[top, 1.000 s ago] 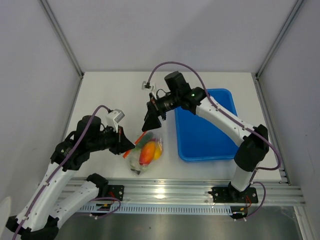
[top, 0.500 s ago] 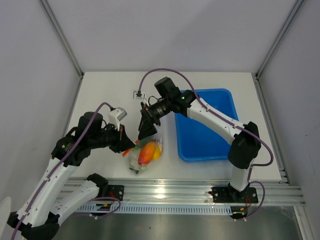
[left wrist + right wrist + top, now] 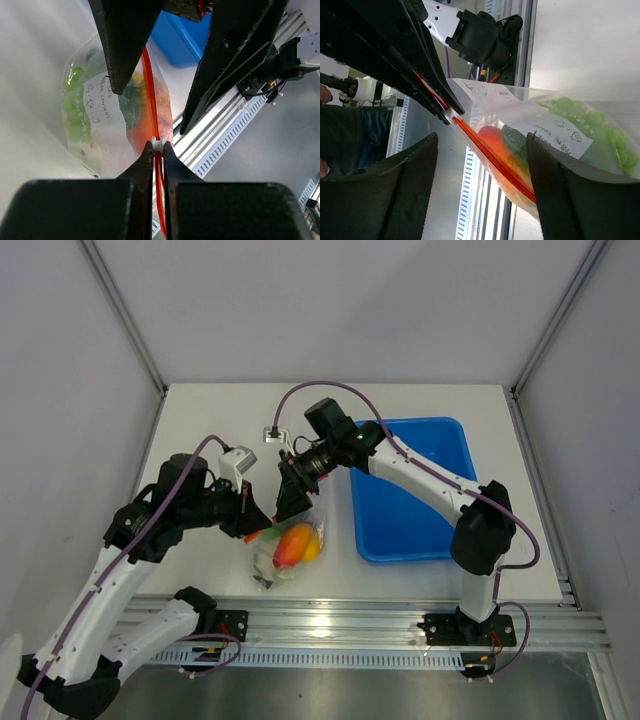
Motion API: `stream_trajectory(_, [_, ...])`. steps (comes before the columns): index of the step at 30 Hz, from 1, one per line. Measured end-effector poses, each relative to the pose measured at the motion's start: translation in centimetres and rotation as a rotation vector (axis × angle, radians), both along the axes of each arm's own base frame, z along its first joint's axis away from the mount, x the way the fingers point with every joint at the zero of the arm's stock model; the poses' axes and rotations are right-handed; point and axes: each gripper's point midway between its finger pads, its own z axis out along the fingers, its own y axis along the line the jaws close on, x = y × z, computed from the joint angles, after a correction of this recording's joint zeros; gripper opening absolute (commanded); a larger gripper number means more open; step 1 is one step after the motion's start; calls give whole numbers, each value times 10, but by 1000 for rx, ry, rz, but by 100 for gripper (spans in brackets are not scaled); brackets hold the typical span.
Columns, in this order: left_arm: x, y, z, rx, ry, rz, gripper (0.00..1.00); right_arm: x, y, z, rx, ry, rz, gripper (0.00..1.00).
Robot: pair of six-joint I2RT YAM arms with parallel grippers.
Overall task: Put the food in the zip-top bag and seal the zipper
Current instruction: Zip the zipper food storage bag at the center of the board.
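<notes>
Right pincer [image 3: 481, 137] edging left, gaping wide, straddling zipper [image 3: 492, 152], gripping nothing; left pincer [image 3: 157, 146] clamping zipper tight; in right wrist view, strip running upper-left to lower-right along zip-top bag [image 3: 560, 130] mouth.

zip-top bag [image 3: 555, 125] cut off at right

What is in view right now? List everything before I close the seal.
zip-top bag: one, clear, between the claws near the table's front edge.
zipper: one, red-orange, along the bag's mouth.
green grapes: one bunch, green, inside the bag.
orange-yellow pepper: one, inside the bag.
red piece: one, inside the bag, beside the zipper.
dark green piece: one, inside the bag.
tray: one, blue, right of the bag.
table: one, white.
cables: two, purple, one on each arm.
left claw: one, black, shut on the zipper.
right claw: one, black, open, astride the zipper.
</notes>
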Motion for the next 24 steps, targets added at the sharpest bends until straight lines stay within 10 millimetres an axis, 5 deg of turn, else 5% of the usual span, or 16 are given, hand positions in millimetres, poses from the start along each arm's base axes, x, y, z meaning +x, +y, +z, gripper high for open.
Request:
stream_trajectory(4, [2, 0, 2, 8, -2, 1, 1, 0, -1, -2, -8, -5, -1, 55])
stream_trajectory(19, [11, -1, 6, 22, 17, 22, 0, 3, -2, -6, -24, -27, -13, 34])
stream_trajectory(24, [15, -3, 6, 22, 32, 30, 1, 3, -2, -7, -32, -31, -17, 20])
